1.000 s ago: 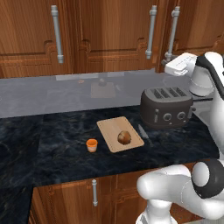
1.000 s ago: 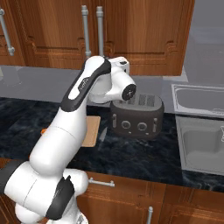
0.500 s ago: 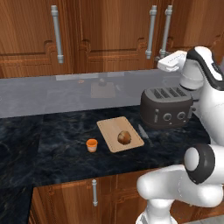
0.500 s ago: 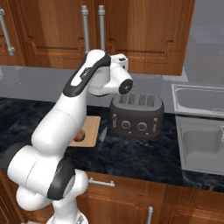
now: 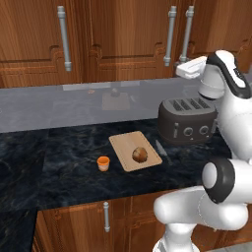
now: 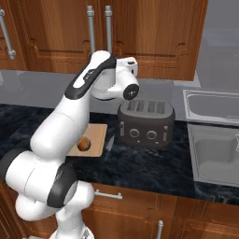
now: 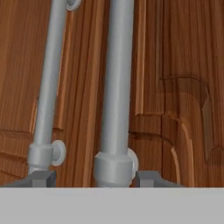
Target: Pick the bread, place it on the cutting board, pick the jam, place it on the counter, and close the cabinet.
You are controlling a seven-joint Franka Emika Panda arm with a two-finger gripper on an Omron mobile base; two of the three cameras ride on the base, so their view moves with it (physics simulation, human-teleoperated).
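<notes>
Bread: the bread (image 5: 140, 154) is sitting on the cutting board (image 5: 124, 145), toward its front edge; in the right base view it (image 6: 84, 144) is showing just beside the arm.
Cutting board: it is lying flat on the desk (image 5: 59, 167), just left of the toaster (image 5: 187, 119), with a small gap between them.
Jam: the jam (image 5: 103, 163) is standing upright on the desk, just off the cutting board's left edge on the side away from the toaster, apart from the board.
Cabinet: the cabinet (image 5: 123, 34) is hanging above the toaster; its doors are looking flush in both base views, and two long grey handles (image 5: 170, 35) are standing side by side over the toaster.
Fingers: the gripper (image 7: 94, 179) is reaching up above the toaster, right against the cabinet front; in the hand view the two dark fingers (image 7: 40, 178) are standing wide apart at the bottom, with the base of one handle (image 7: 114, 109) sitting between them and the other handle (image 7: 49, 87) just outside. I cannot tell whether either tip is touching the bar.
Sink: a grey sink (image 6: 212, 140) is sitting in the desk on the toaster's far side from the board.
</notes>
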